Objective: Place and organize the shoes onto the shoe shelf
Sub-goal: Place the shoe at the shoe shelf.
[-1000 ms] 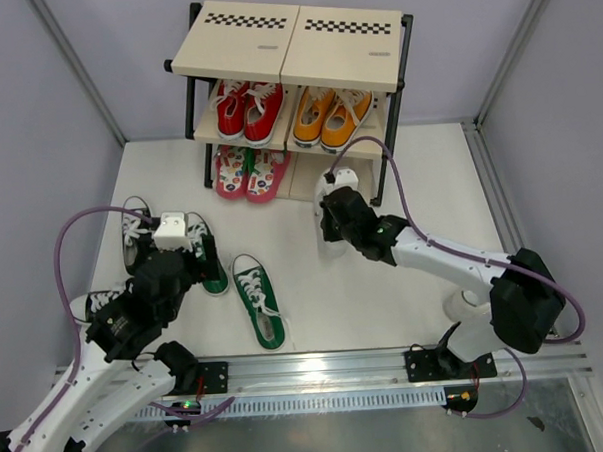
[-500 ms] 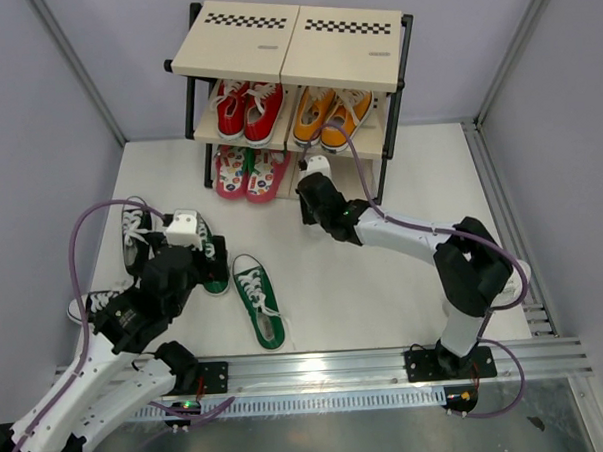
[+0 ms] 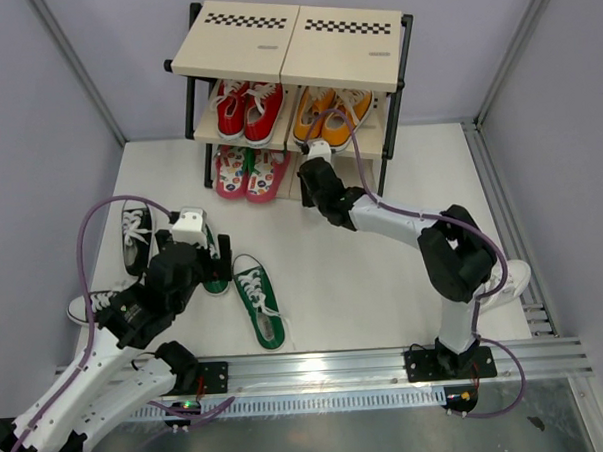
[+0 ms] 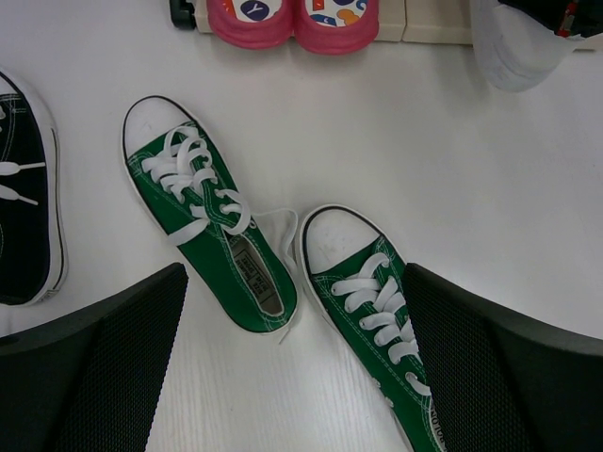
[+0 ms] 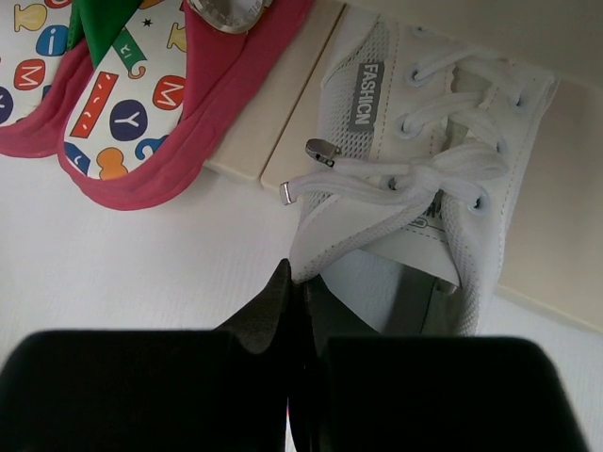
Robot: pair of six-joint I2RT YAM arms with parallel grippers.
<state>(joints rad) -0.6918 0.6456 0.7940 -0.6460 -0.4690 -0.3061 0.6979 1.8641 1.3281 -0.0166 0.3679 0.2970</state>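
The shoe shelf (image 3: 291,41) stands at the back. Pink flip-flops (image 3: 250,173) lie on its bottom board at the left and also show in the right wrist view (image 5: 141,94). My right gripper (image 5: 297,278) is shut on the heel rim of a small white shoe (image 5: 424,141). The shoe's toe is over the bottom board (image 5: 283,122), right of the flip-flops, and its heel sticks out over the floor. My left gripper (image 4: 301,377) is open and empty above the two green sneakers (image 4: 212,235) (image 4: 377,311) on the floor. Black sneakers (image 3: 134,238) (image 3: 88,306) lie at the left.
Red shoes (image 3: 246,108) and orange shoes (image 3: 329,115) fill the middle tier. A second white shoe (image 3: 517,277) lies at the right, partly behind my right arm. Grey walls close in both sides. A metal rail runs along the near edge.
My right gripper has carried the white shoe toward the back and a little left, farther over the shelf's bottom tier. My left gripper has shifted a little right, over the green sneakers.
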